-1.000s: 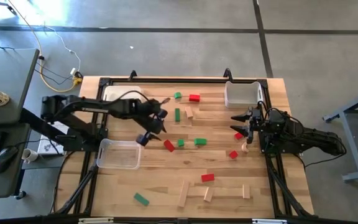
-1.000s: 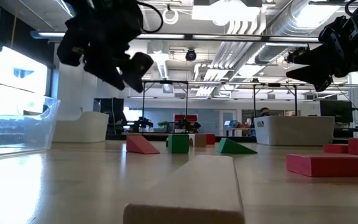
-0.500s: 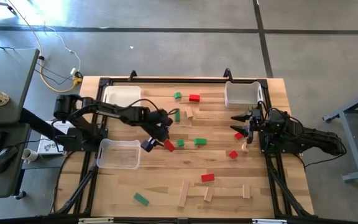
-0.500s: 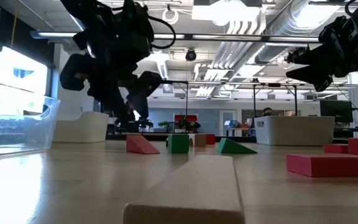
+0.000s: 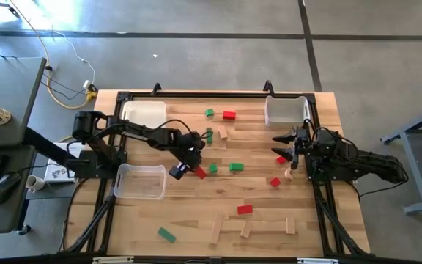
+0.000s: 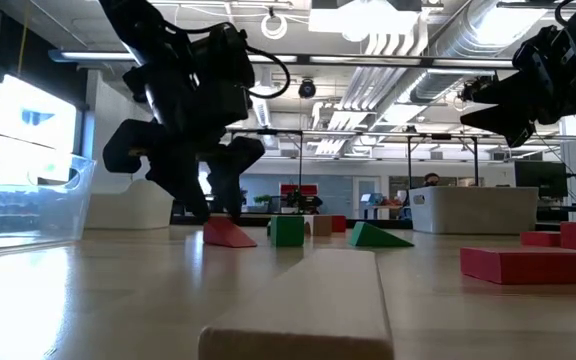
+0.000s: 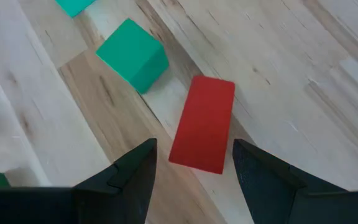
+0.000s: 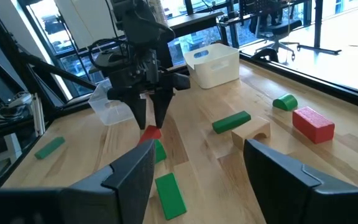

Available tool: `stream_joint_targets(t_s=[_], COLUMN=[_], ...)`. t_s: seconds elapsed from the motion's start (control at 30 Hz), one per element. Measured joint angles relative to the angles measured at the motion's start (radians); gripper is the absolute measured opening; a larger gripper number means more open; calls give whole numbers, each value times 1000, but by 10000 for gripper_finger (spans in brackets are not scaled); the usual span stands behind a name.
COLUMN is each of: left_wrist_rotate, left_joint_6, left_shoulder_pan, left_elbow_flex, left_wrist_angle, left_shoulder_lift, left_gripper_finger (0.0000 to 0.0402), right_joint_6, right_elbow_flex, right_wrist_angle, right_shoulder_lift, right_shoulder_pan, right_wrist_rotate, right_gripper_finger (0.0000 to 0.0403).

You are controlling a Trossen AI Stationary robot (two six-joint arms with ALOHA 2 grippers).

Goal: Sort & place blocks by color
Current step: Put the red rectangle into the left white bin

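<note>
So the red block is a flat wedge lying mid-table, right between the left gripper's open fingers. Green cube sits just beside it, clear bin nearby; right gripper hangs open, well apart.

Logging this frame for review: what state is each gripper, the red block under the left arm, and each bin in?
Left gripper: open, fingers straddling the red block.
Red block: flat on the table, not lifted.
Right gripper: open, empty, waiting at the table's right.
Clear bin: no blocks visible inside.
White bins: both look empty.
</note>
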Motion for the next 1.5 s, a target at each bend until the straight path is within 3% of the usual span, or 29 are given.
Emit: stream_joint_targets(t_s=[1.0,1.13,1.33,1.5], left_wrist_rotate=[5,5,9,9], left_joint_6=[-19,-19,-24,-73], left_shoulder_pan=[-6,-6,-5,-5], left_elbow_flex=[0,0,0,0], left_wrist_angle=[44,44,37,36], left_shoulder_lift=[78,78,77,77], left_gripper_finger=[198,175,106,103], right_joint_6=[0,0,0,0], right_elbow_flex=[0,0,0,0], right_wrist_angle=[0,0,0,0], right_shoulder_lift=[0,0,0,0], right_shoulder_pan=[0,0,0,0], right_wrist_rotate=[0,0,0,0], right_gripper_finger=[233,233,233,233])
